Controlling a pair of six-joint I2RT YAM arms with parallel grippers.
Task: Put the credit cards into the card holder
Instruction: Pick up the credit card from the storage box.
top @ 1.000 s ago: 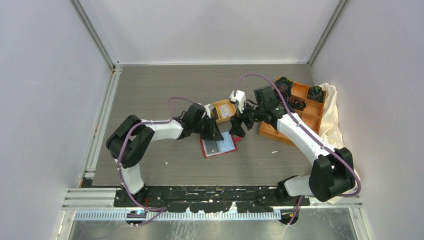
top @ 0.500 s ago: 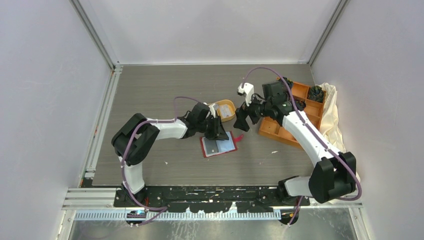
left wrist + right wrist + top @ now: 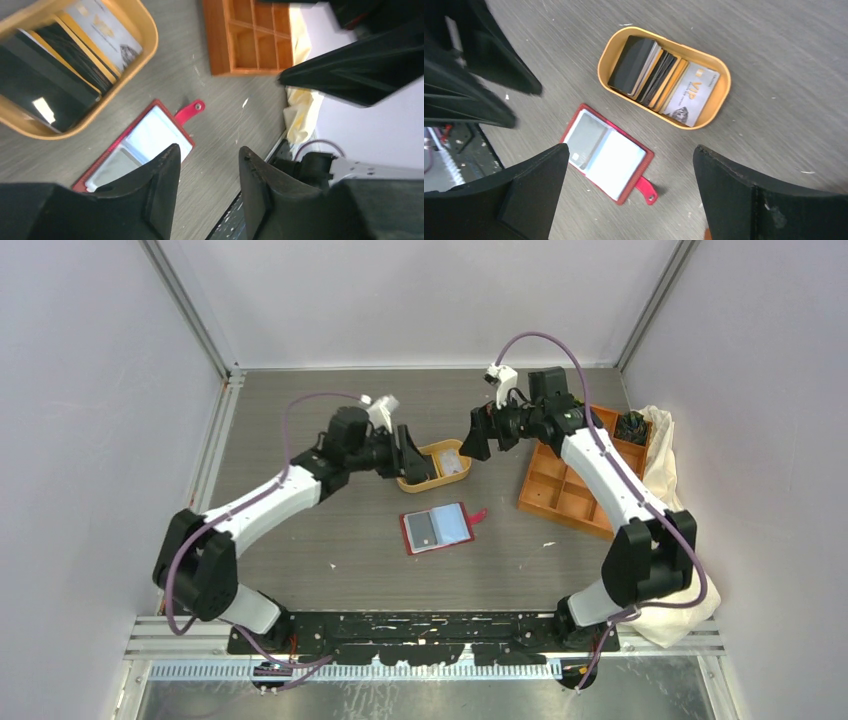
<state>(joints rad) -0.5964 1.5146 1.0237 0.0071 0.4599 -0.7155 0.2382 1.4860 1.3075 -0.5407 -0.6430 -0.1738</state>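
**A:** Top camera first. Where was the card holder (image 3: 438, 528)?

**B:** Flat on the table (image 3: 520, 570), spread open with the pale lining up and the clasp tab (image 3: 476, 514) poking out to the right. No arm was touching it. All but one of the credit cards (image 3: 452, 462) sat in the orange oval tray (image 3: 415, 483), just behind the holder. The left gripper (image 3: 408, 455) was at the tray's left end and the right gripper (image 3: 475, 435) was off its right end. The compartment box (image 3: 570, 495) stood further right.

**A:** And the left wrist view?

**B:** The left gripper (image 3: 207, 155) had its fingers (image 3: 160, 185) parted, with bare table showing between them and nothing held. The card holder (image 3: 145, 145) lay open just beyond the fingertips. The tray (image 3: 150, 35) filled the upper left corner. Its cards (image 3: 75, 50) were packed side by side, mostly black, with a whitish one at the end.

**A:** Right wrist?

**B:** The right gripper (image 3: 629, 150) was spread wide and carried nothing. It looked down at a slant on the open card holder (image 3: 606, 155), whose tab (image 3: 646, 189) pointed to the lower right. The tray (image 3: 724, 95) lay near the holder but apart from it. One card was in the holder and the rest were in the tray, and none lay loose on the table.
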